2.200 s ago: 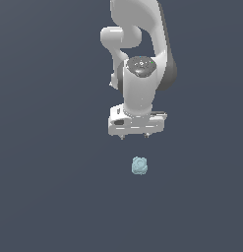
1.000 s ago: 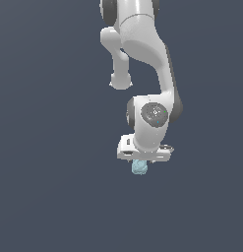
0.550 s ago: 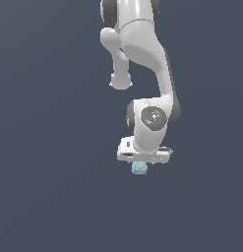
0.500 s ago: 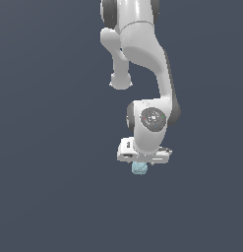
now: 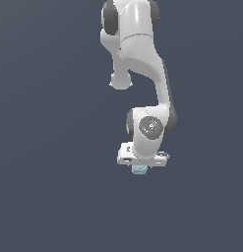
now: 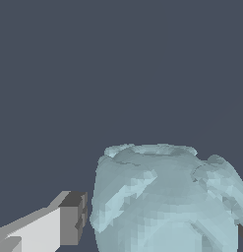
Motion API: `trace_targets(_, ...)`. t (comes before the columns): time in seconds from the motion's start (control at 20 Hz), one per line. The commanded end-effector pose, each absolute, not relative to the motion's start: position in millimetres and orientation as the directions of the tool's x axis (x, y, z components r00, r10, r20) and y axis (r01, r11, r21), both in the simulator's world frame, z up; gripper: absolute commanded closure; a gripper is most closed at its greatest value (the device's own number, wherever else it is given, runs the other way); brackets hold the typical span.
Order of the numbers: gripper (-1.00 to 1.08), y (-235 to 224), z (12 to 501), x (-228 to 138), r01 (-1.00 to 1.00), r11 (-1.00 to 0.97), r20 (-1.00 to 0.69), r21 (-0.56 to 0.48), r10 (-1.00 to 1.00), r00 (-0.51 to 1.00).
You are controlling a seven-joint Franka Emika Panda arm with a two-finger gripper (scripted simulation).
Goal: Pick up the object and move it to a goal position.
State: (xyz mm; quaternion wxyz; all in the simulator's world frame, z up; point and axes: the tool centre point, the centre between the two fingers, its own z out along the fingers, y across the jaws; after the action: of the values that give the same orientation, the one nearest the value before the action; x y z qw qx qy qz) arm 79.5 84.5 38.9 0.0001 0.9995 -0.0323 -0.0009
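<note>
Gripper [image 5: 140, 168] fingers [image 6: 69, 219] flank object [image 6: 162, 199], contact unclear.

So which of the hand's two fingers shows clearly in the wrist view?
The white one with the grey pad, beside the blob; the other is just a dark sliver.

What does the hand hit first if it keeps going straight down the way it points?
The pale blue blob: it sits right under the hand, already between the fingers in the wrist view. Contact isn't clear; a narrow gap shows beside one finger. Beneath it, presumably the dark floor.
</note>
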Motion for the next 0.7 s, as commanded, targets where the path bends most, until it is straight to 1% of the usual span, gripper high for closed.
trace_targets(0.0,1.08,84.6,39.4,80.5,-0.065,-0.998,0.000,0.000,-0.065,0.998)
trace_targets(0.65,1.08,84.5,41.7,79.9,-0.065,-0.998,0.000,0.000,-0.065,0.998)
